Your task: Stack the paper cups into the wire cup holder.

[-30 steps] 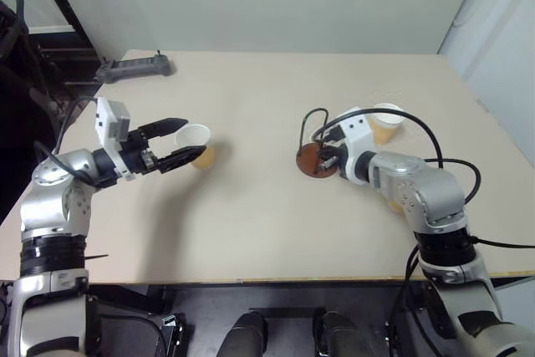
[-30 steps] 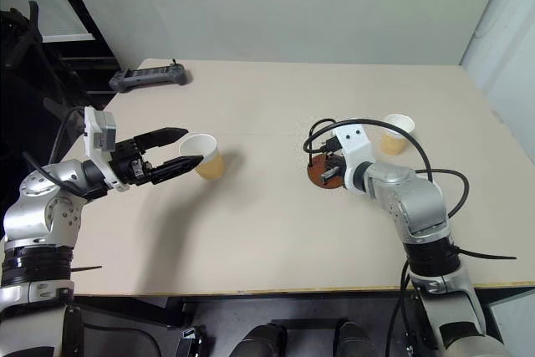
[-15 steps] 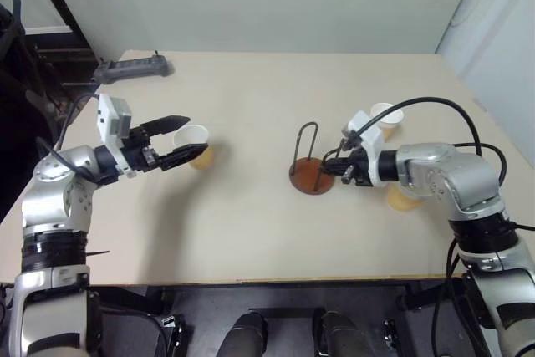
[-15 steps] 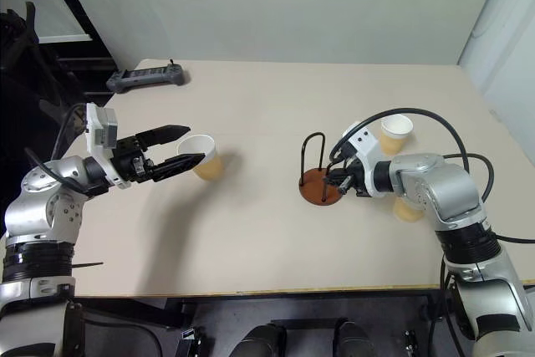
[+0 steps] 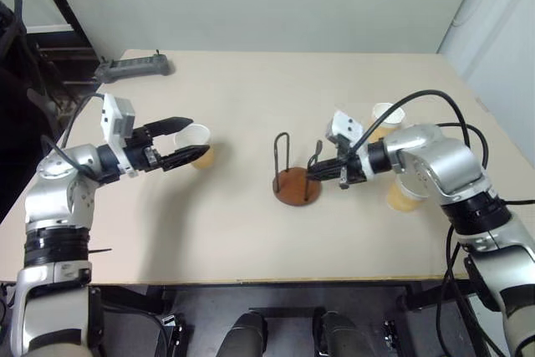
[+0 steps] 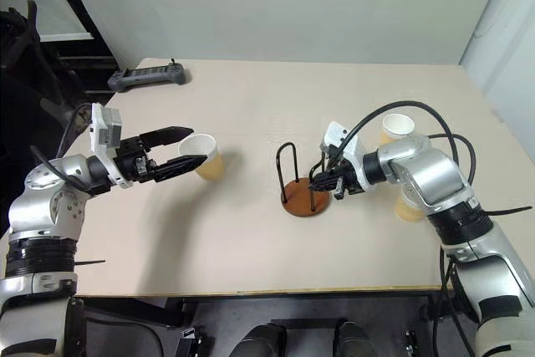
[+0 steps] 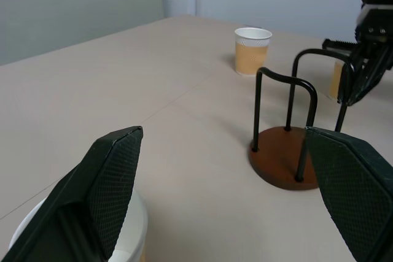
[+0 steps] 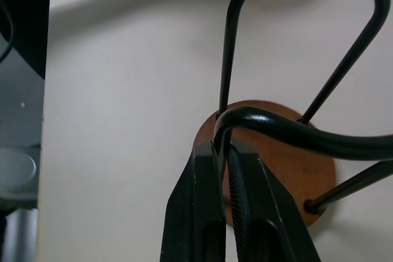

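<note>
A: Right gripper [image 8: 222,151] pinching one wire loop of the wire cup holder [image 5: 293,186], mid-table.

B: Left gripper [image 5: 189,140] spreading wide above and beside a paper cup [image 5: 197,145], upright, left of the holder.

A: Other paper cups [image 5: 385,121] standing right, behind the right arm.

B: Judging the left arm nearer that cup, holder lying rightward.

Paper cups [image 6: 206,157] tan-yellow, white rims. Wire cup holder [image 6: 305,199]: reddish-brown disc base, black loops. Desk [image 6: 251,106] pale beige. Fingers [image 7: 113,182] black, fine cross-hatch texture. Remote [image 6: 149,77] dark grey.
</note>
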Robot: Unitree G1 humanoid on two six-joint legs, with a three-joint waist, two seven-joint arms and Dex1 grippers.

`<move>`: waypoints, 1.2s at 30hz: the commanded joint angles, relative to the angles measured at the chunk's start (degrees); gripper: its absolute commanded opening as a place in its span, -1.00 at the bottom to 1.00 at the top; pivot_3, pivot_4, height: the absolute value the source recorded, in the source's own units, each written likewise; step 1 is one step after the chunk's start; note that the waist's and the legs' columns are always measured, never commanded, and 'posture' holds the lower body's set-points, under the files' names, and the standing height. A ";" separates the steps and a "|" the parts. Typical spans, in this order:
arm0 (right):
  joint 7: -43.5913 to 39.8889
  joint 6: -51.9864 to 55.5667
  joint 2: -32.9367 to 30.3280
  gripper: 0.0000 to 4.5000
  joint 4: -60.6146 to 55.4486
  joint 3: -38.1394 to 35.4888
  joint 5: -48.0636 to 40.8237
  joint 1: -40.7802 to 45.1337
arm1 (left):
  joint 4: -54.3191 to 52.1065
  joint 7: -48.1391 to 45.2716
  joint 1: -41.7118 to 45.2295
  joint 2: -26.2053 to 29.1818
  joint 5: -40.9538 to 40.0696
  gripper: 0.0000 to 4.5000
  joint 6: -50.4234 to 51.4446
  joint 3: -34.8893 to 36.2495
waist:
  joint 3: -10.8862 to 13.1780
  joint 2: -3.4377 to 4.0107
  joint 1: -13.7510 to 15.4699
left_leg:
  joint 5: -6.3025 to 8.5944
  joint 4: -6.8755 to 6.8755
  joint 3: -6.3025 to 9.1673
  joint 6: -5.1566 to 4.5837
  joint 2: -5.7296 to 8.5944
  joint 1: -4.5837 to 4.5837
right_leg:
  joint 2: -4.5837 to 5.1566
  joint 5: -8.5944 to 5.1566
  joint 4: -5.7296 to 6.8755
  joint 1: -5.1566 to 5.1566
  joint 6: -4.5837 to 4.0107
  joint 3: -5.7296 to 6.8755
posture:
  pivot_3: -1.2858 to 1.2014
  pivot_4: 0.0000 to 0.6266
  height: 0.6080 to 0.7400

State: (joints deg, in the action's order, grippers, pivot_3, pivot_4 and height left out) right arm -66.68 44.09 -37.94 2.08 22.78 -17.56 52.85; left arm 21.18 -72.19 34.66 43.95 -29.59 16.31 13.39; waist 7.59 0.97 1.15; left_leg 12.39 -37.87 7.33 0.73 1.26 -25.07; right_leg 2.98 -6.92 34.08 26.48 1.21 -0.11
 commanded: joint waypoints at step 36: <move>-17.87 -27.00 5.26 -0.99 15.44 1.50 11.65 6.27 | -1.74 0.56 1.99 0.05 -0.29 1.00 0.11 -0.03 | 0.00 0.00 -0.11 | -0.05 0.04 0.00 0.04 -0.02 0.06 | 0.01 0.11 0.07 0.03 -0.19 0.02 | 0.03 -0.52 1.00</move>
State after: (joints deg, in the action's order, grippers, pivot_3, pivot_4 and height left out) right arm -83.78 18.45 -32.80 18.09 25.02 -6.12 57.29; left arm 21.26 -71.91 35.75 43.75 -29.53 16.43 12.75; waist 7.59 0.97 1.04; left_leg 12.34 -37.83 7.33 0.77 1.24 -25.01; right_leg 2.99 -6.81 34.15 26.50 1.02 -0.09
